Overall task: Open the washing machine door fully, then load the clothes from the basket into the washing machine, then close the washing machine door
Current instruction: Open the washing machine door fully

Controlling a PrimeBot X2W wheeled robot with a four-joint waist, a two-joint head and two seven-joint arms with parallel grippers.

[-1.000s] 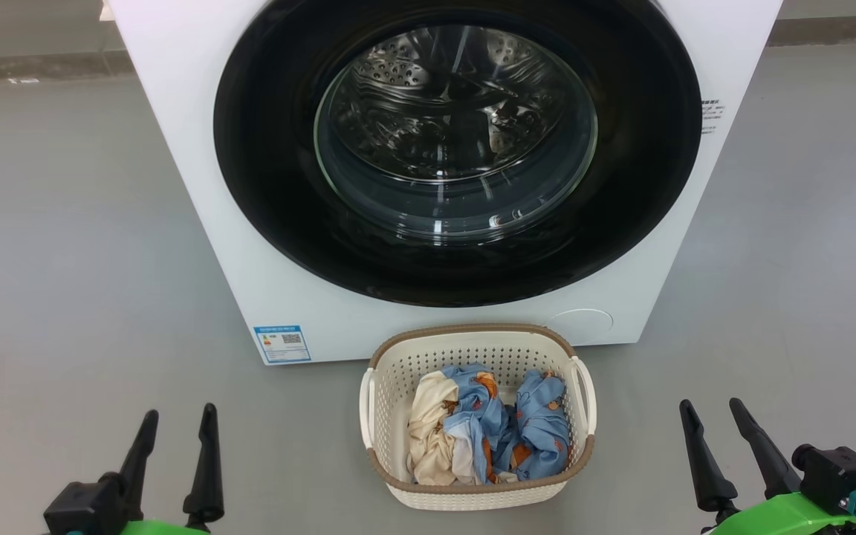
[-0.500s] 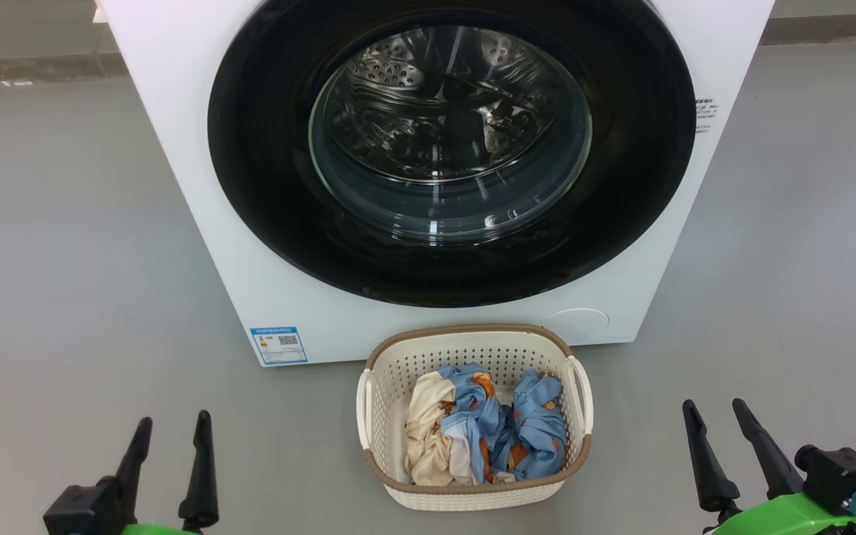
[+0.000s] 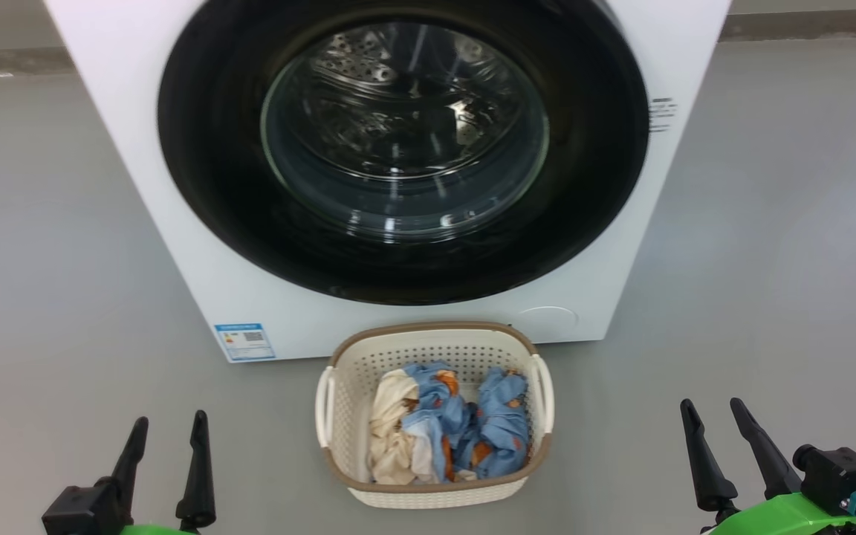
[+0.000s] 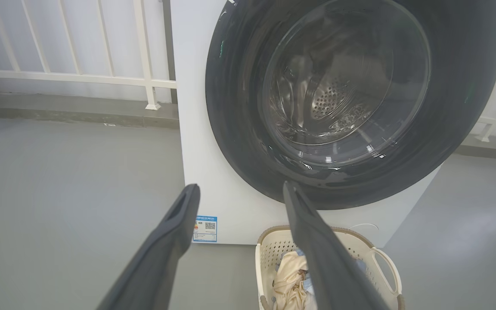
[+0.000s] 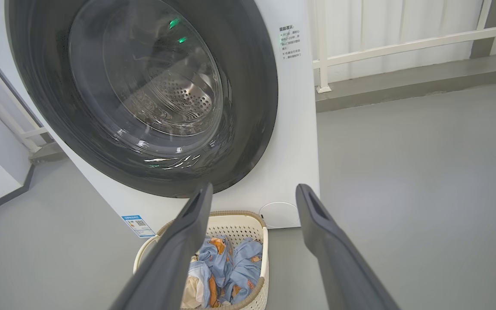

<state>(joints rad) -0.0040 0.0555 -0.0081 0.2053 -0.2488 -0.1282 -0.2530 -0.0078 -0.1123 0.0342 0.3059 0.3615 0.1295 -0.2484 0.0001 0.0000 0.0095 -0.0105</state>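
**Both grippers spread and empty; door shut**

Head view: the left gripper and right gripper have fingers apart, holding and touching nothing. The basket of clothes sits between them, just before the washing machine. The washing machine door is closed.

Left wrist view: fingers apart, basket lower right.

Right wrist view: fingers apart, basket lower left.

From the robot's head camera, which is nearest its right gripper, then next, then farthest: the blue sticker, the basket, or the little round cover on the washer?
1. The basket, on the floor to the right gripper's left.
2. The round cover, low on the washer's right corner.
3. The blue sticker, low on its far left corner.
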